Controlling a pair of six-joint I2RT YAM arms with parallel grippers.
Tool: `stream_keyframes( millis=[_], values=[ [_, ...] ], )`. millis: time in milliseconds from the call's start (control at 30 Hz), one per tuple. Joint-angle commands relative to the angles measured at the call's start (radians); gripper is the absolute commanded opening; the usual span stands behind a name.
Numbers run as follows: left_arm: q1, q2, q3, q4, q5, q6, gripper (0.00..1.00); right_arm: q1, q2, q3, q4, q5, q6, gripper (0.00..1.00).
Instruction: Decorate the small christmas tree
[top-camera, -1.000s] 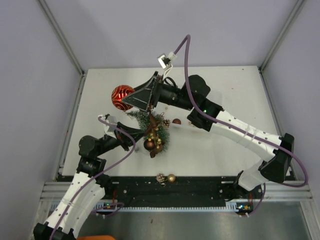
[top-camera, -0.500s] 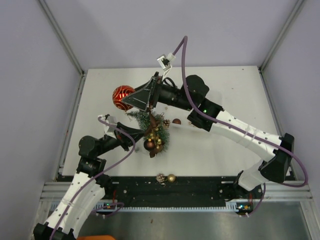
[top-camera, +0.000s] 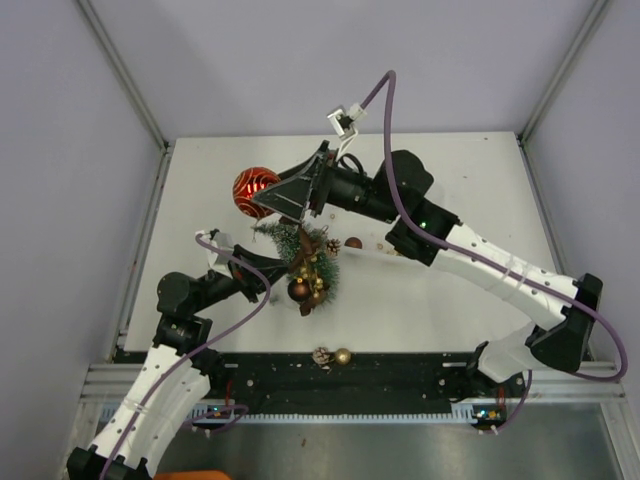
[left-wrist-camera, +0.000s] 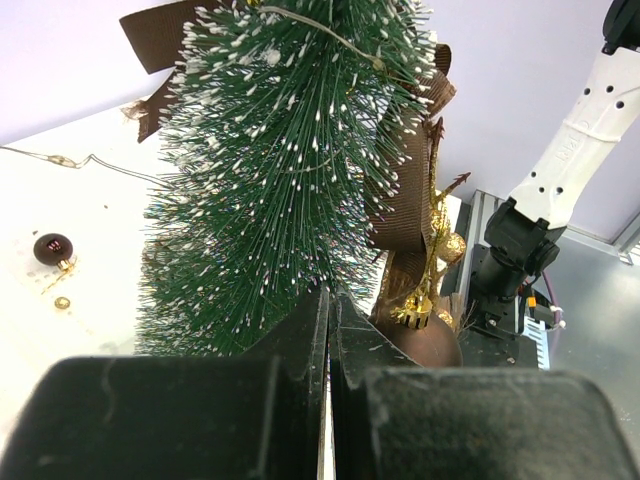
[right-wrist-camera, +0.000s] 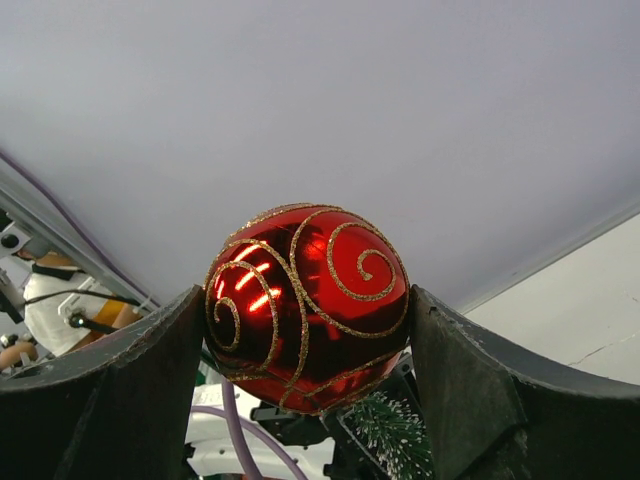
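The right hand (top-camera: 265, 195) grasps the red bauble (top-camera: 250, 190) just beyond the tip of the small christmas tree (top-camera: 288, 240). The tree is held up above mid-surface (top-camera: 450, 300), its long axis seemingly near upright, so the bauble's way lies back and down. The left hand (left-wrist-camera: 327, 320), clenched tight at the lower bristles, is nearer.

Soft, even, bright light; faint shadows on the table (top-camera: 430, 300). Orange glare streaks on the bauble (right-wrist-camera: 305, 305) between the right fingers (right-wrist-camera: 470, 390). Left fingers (left-wrist-camera: 170, 420) dark, slightly blurred.

no legible text anywhere, apparently
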Motion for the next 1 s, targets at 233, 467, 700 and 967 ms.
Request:
stream_keyframes(
  millis=[233, 467, 700, 967],
  values=[
    [-0.003, -0.01, 0.0, 0.044, -0.015, -0.008, 0.0, -0.015, -0.068, -0.051, 0.048, 0.01, -0.012, 0.45],
    [-0.003, -0.012, 0.0, 0.041, -0.018, -0.009, 0.0, -0.033, -0.094, -0.103, 0.065, 0.015, -0.008, 0.43],
    [-0.003, -0.009, 0.0, 0.038, -0.018, -0.009, 0.0, -0.065, -0.146, -0.171, 0.082, 0.049, -0.002, 0.44],
    [-0.003, -0.007, 0.004, 0.035, -0.021, -0.009, 0.0, -0.105, -0.156, -0.212, 0.088, 0.064, -0.002, 0.53]
  ],
)
